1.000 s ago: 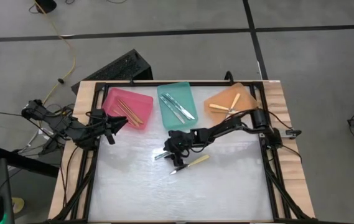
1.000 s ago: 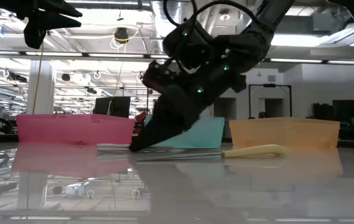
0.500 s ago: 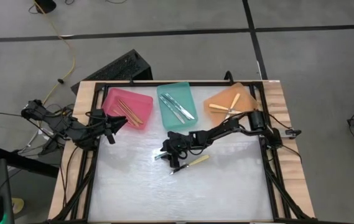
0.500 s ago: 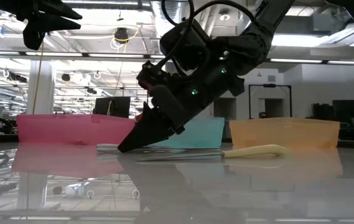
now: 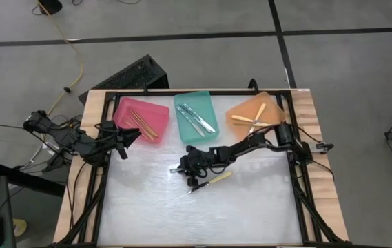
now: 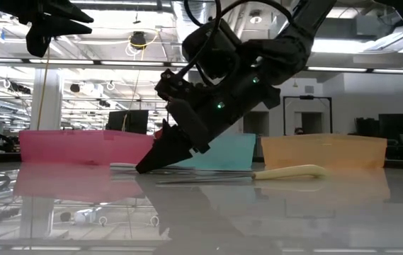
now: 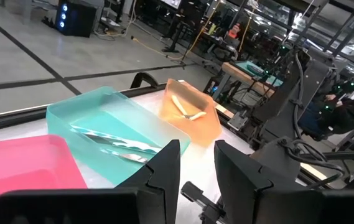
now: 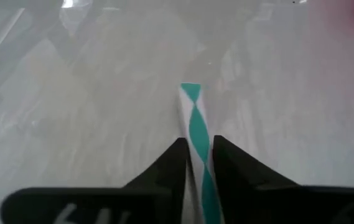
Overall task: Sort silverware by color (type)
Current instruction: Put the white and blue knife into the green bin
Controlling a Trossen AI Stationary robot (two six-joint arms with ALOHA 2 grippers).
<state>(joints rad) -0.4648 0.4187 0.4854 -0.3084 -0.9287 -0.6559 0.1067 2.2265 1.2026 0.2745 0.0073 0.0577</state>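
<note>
white tabletop (image 5: 251, 207) under bright shop lights, with three trays along the far edge: pink tray (image 5: 140, 118) on the left, teal tray (image 5: 196, 116) in the middle, orange tray (image 5: 254, 111) on the right, each with a few utensils inside. the right gripper (image 5: 180, 168) is down near the table's middle, its fingers (image 8: 177, 163) pinched on a teal-handled utensil (image 8: 195, 134) that pokes out between them, low over the surface. a pale yellow-handled utensil (image 5: 213, 180) lies loose just beside it, on the near side. the left gripper (image 5: 135, 134) hangs off by the pink tray, fingers (image 7: 164, 171) partly apart, holding nothing.
</note>
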